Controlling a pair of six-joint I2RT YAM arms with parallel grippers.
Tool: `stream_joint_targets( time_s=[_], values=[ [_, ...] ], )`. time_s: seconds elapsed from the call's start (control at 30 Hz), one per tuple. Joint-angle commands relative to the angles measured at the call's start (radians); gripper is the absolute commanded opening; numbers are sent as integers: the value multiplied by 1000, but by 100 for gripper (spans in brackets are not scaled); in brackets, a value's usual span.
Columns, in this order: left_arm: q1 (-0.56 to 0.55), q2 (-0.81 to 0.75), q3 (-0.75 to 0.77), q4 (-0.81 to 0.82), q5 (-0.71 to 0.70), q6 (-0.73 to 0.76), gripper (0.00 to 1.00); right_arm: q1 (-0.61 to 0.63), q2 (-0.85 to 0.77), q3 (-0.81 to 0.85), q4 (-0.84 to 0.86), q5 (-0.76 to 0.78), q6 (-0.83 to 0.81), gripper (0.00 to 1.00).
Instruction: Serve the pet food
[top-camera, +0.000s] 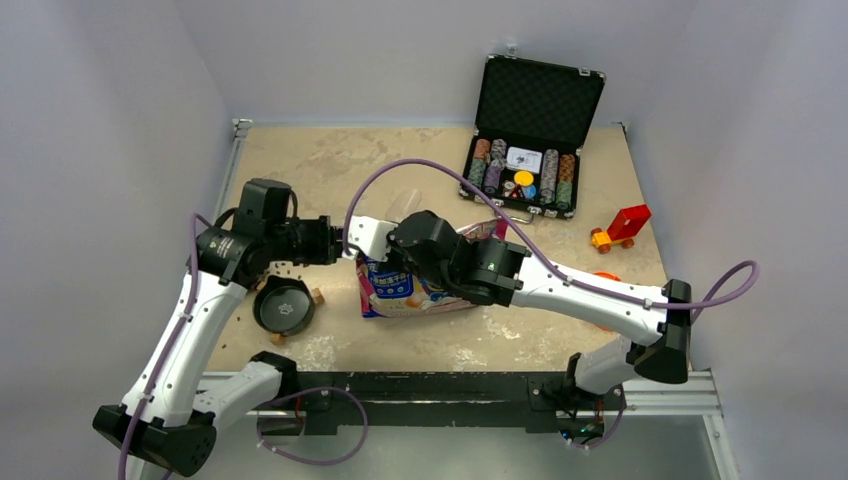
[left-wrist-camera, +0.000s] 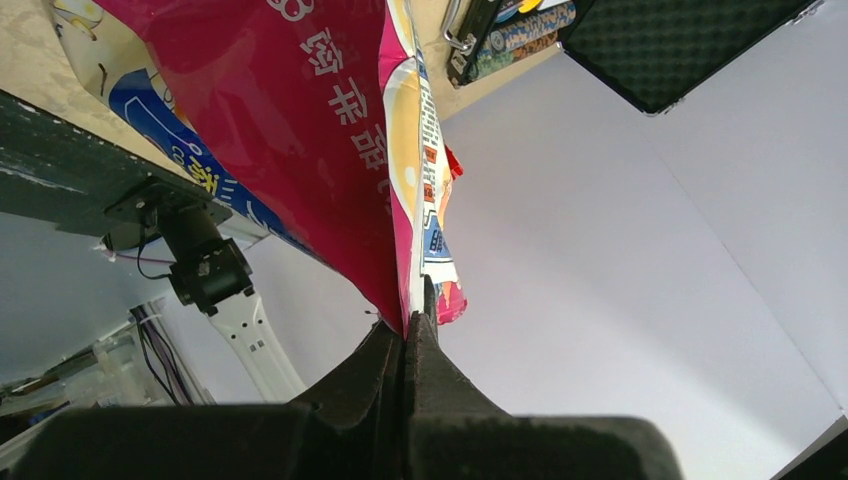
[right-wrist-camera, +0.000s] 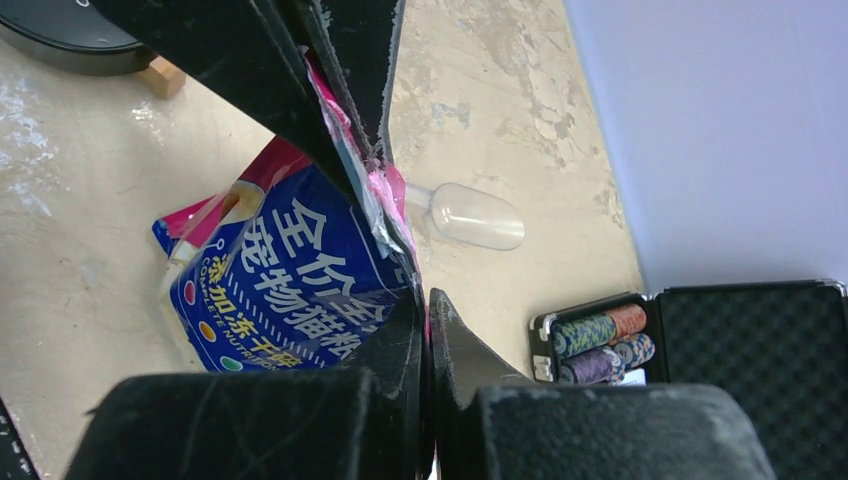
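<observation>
Left wrist view: left gripper (left-wrist-camera: 405, 325) fingers pressed together on the top edge of the pet food bag (left-wrist-camera: 300, 120). Right wrist view: right gripper (right-wrist-camera: 428, 300) pinches the same edge close by, and this view shows plainly a clear scoop (right-wrist-camera: 475, 215) lying beyond the bag. Top view: both arms reach inward, wrists meeting over the bag at mid-table, black bowl (top-camera: 284, 305) left of it, open chip case (top-camera: 540, 100) far right; bits of kibble scattered around the bowl.
</observation>
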Motion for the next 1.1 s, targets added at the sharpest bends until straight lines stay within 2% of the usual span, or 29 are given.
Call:
stream_joint_targets(
  time_s=[0.0, 0.23, 0.33, 0.57, 0.73, 0.8, 0.83, 1.03, 1.07],
  values=[
    [13, -11, 26, -31, 5, -4, 0, -99, -111, -52, -60, 274, -46, 4],
    [13, -23, 26, -44, -7, -9, 0, -101, -146, -108, -68, 273, -36, 8],
    [13, -34, 13, -44, -11, -19, 0, -104, -158, -119, -73, 259, -28, 0],
    [13, -68, 2, -67, -22, -27, 0, -136, -212, -125, -99, 222, 12, 0],
    [13, -104, -37, -53, -30, -54, 0, -163, -211, -117, -118, 262, 1, 0],
    [13, -94, -33, -52, -27, -44, 0, -164, -218, -129, -124, 265, 5, 8],
    [13, -88, -30, -53, -26, -40, 0, -165, -222, -132, -130, 254, 14, 10],
    [13, -90, 0, -99, -29, -19, 0, -170, -196, -114, -152, 279, 26, 7],
    [14, -96, -9, -98, -31, -23, 0, -171, -199, -111, -158, 272, 28, 2]
  ],
)
